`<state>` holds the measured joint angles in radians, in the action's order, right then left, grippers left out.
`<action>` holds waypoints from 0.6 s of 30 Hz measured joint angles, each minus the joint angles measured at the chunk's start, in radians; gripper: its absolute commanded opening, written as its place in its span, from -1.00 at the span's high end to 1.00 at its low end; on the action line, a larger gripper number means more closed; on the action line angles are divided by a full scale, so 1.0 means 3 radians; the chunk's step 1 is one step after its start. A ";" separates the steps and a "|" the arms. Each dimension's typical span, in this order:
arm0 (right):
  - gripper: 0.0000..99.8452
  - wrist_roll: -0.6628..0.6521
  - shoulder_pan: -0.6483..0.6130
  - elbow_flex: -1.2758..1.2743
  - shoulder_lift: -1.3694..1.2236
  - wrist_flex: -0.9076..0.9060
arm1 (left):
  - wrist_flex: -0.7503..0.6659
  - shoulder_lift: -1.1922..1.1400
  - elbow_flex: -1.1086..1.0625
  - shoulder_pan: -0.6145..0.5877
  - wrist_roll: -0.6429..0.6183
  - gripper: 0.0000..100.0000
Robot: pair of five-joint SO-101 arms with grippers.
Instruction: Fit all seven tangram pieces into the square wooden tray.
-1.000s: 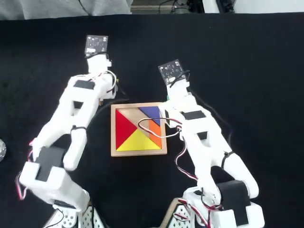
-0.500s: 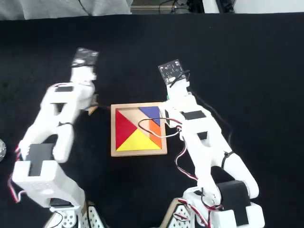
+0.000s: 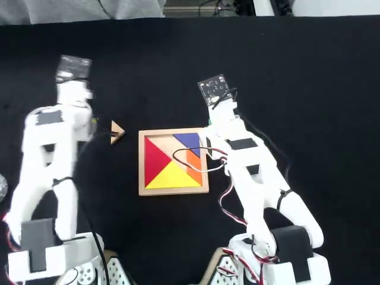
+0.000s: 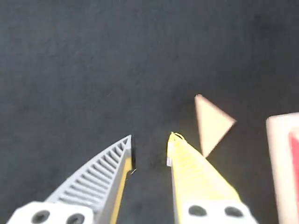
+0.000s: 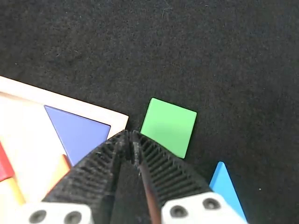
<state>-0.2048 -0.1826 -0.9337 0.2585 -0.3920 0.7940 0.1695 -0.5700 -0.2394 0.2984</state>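
Off the ten o'clock corner of the tray (image 3: 141,172), on the desk (image 3: 309,89), a tan triangle (image 3: 116,132) lies loose. Our left end effector (image 4: 150,140) hangs open just beside it; our right end effector (image 5: 130,135), closed on nothing, sits by the green square (image 5: 168,126). We judge fetching the triangle is the step in hand: next, straddle it and close

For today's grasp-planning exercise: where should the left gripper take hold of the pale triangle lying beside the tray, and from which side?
Probably from straight above: the triangle lies flat on the cloth, apart from the tray. The open left gripper could set one finger on its long edge, the other on the opposite corner, which points toward the tray.
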 measured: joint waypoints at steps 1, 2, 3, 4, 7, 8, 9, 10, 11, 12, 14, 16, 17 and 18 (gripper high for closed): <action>0.98 0.0000 0.0000 0.0000 0.0000 0.0000 | -0.0107 -0.0051 -0.0020 0.0046 -0.0092 0.73; 0.98 0.0000 0.0000 0.0000 0.0000 0.0000 | -0.0220 -0.0128 -0.0026 0.0051 -0.0179 0.73; 0.98 0.0000 0.0000 0.0000 0.0000 0.0000 | -0.0353 -0.0215 -0.0031 0.0041 -0.0251 0.73; 0.98 0.0000 0.0000 0.0000 0.0000 0.0000 | -0.0481 -0.0317 -0.0026 0.0000 -0.0322 0.73; 0.98 0.0000 0.0000 0.0000 0.0000 0.0000 | -0.0578 -0.0706 0.0051 -0.0082 -0.0481 0.73; 0.98 0.0000 0.0000 0.0000 0.0000 0.0000 | -0.0537 -0.0834 0.0113 -0.0087 -0.0511 0.73; 0.98 0.0000 0.0000 0.0000 0.0000 0.0000 | -0.0481 -0.0951 0.0184 -0.0082 -0.0522 0.73; 0.98 0.0000 0.0000 0.0000 0.0000 0.0000 | -0.0419 -0.1069 0.0286 -0.0072 -0.0537 0.73; 0.98 0.0000 0.0000 0.0000 0.0000 0.0000 | -0.0358 -0.1171 0.0389 -0.0056 -0.0542 0.73; 0.98 0.0000 0.0000 0.0000 0.0000 0.0000 | -0.0307 -0.1253 0.0491 -0.0036 -0.0542 0.73; 0.98 0.0000 0.0000 0.0000 0.0000 0.0000 | -0.0235 -0.1401 0.0685 0.0036 -0.0578 0.73; 0.98 0.0000 0.0000 0.0000 0.0000 0.0000 | -0.0210 -0.1499 0.0818 0.0128 -0.0650 0.73; 0.98 0.0000 0.0000 0.0000 0.0000 0.0000 | -0.0189 -0.1550 0.0880 0.0184 -0.0670 0.73; 0.98 0.0000 0.0000 0.0000 0.0000 0.0000 | -0.0169 -0.1575 0.0921 0.0245 -0.0685 0.73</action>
<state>-0.2048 -0.1826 -0.9337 0.2585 -0.3920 0.7434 -0.3030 -0.2938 -0.1657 0.0928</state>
